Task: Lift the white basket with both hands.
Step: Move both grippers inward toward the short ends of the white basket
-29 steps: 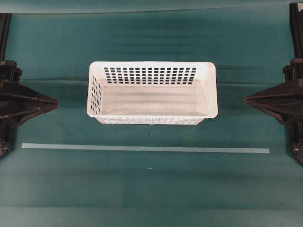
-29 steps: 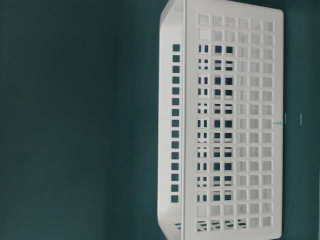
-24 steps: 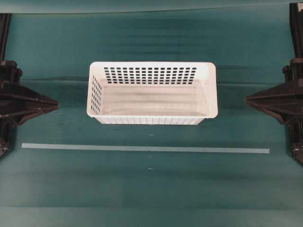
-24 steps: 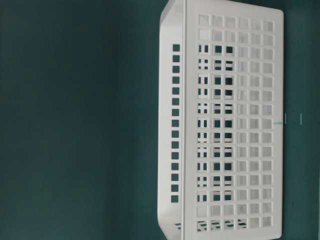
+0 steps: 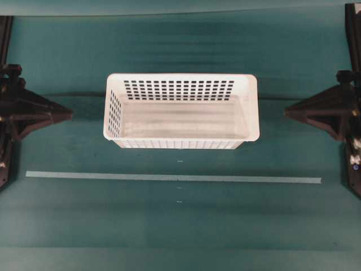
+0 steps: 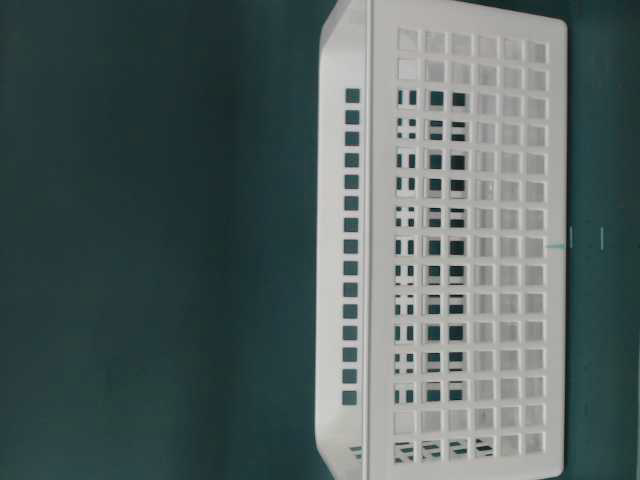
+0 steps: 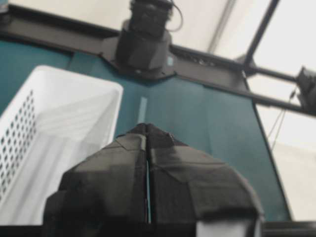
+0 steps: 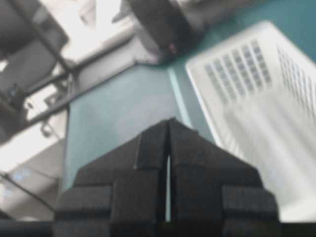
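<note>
white basket [image 5: 181,111]: upright on green table [image 5: 180,226], above tape strip [image 5: 173,178] | left gripper [image 5: 69,115]: fingers pressed together, well left of basket | right gripper [image 5: 286,112]: fingers pressed together, apart from basket's right end

**Colours before me**

The white basket [image 5: 181,111] is plain white, its walls patterned with neat rows of small rectangular holes that show dark. My left pincer [image 5: 69,116] and right pincer [image 5: 287,112] are matt black. The worktop [image 5: 180,226] is deep teal, crossed by a thin pale tape strip [image 5: 173,178].
</note>
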Tool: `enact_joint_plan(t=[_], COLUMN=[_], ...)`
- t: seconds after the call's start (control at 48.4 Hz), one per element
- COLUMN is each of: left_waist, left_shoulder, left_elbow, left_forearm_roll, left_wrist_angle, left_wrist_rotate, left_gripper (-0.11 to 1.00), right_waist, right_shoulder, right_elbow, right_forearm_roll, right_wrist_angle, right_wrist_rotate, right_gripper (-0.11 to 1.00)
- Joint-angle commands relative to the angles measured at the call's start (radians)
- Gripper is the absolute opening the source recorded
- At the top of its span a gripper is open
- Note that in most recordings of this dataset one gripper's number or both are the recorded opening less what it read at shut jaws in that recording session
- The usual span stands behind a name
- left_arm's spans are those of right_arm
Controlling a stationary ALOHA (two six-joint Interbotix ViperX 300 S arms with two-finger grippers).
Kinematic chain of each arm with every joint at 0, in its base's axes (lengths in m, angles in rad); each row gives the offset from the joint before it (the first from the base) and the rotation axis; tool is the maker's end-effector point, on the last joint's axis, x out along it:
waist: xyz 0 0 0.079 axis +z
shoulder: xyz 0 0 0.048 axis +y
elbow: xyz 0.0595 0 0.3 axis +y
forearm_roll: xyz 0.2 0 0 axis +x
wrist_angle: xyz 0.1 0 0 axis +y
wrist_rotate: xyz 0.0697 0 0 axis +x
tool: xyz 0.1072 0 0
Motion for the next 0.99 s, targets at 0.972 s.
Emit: enact_joint_plan(t=[0.972], left_waist=[0.175], left_shoulder=[0.480], left_elbow=[-0.423], left_forearm_roll=[0.006], left_wrist_angle=[0.833], left_wrist_rotate=[-0.808], left_gripper=[-0.06], right_waist=[-0.245], right_shoulder=[0.609], right_elbow=[-0.518], right_forearm_roll=[-0.023], right_wrist_angle=[1.009], right_wrist_rotate=[0.554], right_gripper=[-0.01])
